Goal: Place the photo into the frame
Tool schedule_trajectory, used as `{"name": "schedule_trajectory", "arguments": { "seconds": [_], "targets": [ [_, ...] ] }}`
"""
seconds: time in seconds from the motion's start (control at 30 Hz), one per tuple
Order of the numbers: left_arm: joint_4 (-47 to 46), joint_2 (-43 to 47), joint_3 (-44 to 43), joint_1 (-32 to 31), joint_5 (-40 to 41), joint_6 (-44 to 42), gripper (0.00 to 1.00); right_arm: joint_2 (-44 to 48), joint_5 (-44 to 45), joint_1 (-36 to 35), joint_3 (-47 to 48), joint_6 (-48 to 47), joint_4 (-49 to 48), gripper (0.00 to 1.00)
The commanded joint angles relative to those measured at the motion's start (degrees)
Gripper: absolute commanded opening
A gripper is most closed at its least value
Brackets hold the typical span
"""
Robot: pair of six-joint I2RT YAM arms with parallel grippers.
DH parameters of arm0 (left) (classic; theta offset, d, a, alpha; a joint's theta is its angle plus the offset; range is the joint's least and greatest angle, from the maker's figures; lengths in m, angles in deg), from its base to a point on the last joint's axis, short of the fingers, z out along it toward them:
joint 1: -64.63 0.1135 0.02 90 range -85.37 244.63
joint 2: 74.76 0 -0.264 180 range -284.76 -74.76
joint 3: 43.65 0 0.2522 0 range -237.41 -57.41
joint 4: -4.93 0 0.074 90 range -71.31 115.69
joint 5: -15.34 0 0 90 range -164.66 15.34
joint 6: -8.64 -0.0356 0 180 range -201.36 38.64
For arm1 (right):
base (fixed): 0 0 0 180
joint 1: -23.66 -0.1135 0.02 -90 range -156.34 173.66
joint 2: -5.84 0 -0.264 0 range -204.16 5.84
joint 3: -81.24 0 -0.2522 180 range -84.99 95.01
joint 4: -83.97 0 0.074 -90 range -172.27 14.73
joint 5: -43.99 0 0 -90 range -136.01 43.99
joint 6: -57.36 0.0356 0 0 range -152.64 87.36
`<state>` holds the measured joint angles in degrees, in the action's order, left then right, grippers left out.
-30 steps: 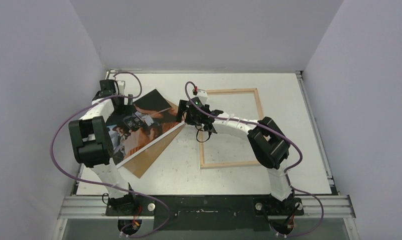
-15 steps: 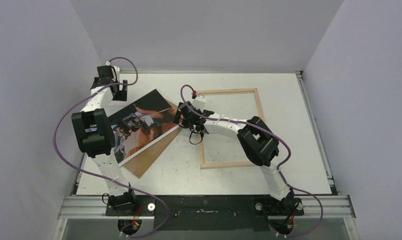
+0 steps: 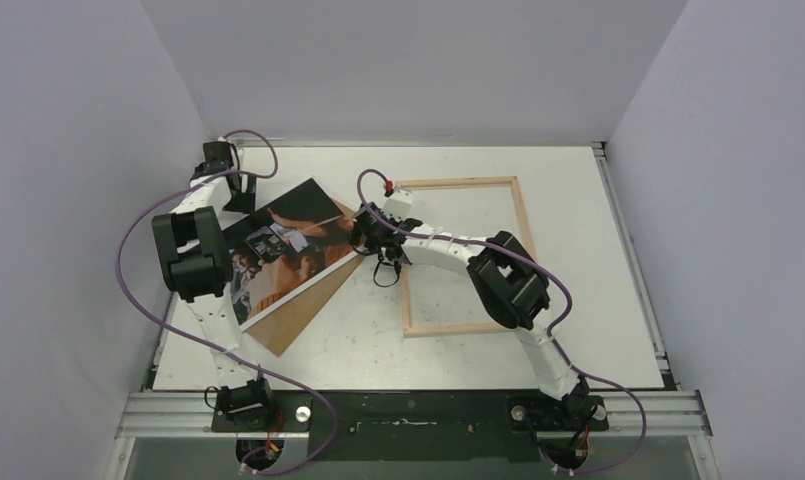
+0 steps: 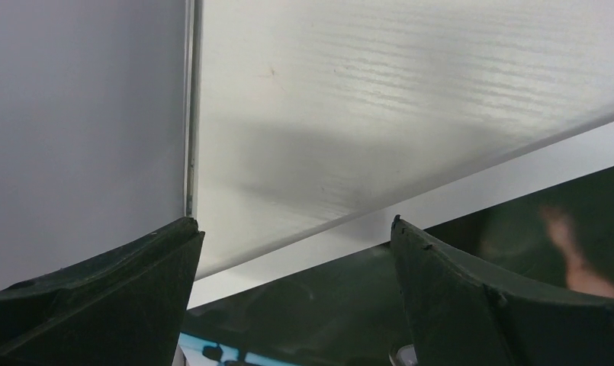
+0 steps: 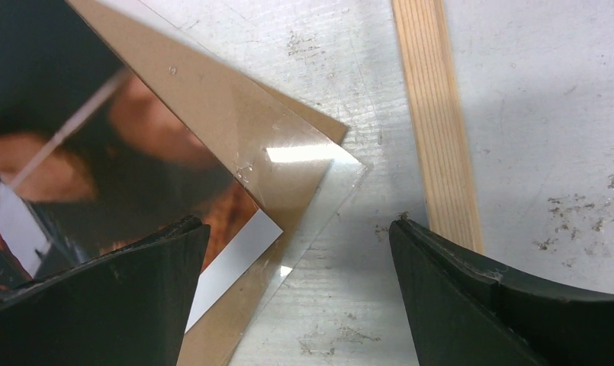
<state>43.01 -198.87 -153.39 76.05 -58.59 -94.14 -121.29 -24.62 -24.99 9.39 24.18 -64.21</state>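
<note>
Right gripper (image 5: 297, 229) is spread wide and empty, its jaws straddling the corner of a clear sheet (image 5: 330, 183). Beneath one finger lies the photo (image 5: 98, 152), face up on the brown backing panel (image 5: 235, 107); just beyond the other finger runs a slat of the frame (image 5: 437, 114), flat on the table (image 5: 548, 99). Left gripper (image 4: 292, 225), equally spread and empty, hangs over the photo's white-bordered edge, a wall (image 4: 82, 114) close beside it

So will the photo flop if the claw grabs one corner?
Probably floppy: the photo looks like a thin sheet lying flat on the brown panel. Its face looks shiny, so it may be slippery. A push would likely slide it.
</note>
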Motion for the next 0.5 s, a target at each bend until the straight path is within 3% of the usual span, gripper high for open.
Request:
{"name": "schedule_trajectory", "arguments": {
  "seconds": [0.0, 0.27, 0.47],
  "targets": [
    [-2.37, 0.81, 2.71, 0.33, -0.73, -0.89, 0.91, -1.40, -0.48, 1.59, 1.52, -0.57, -1.35, 0.93],
    [-3.93, 1.33, 8.55, 0.40, -3.01, -1.09, 0.78, -1.83, -8.68, 2.38, 0.59, 1.63, -7.01, 0.94],
    [-4.75, 2.34, 11.49, 0.38, -4.06, -1.11, 0.75, 1.58, -15.55, 3.31, -3.62, 3.95, -13.24, 0.95]
  ]
}}
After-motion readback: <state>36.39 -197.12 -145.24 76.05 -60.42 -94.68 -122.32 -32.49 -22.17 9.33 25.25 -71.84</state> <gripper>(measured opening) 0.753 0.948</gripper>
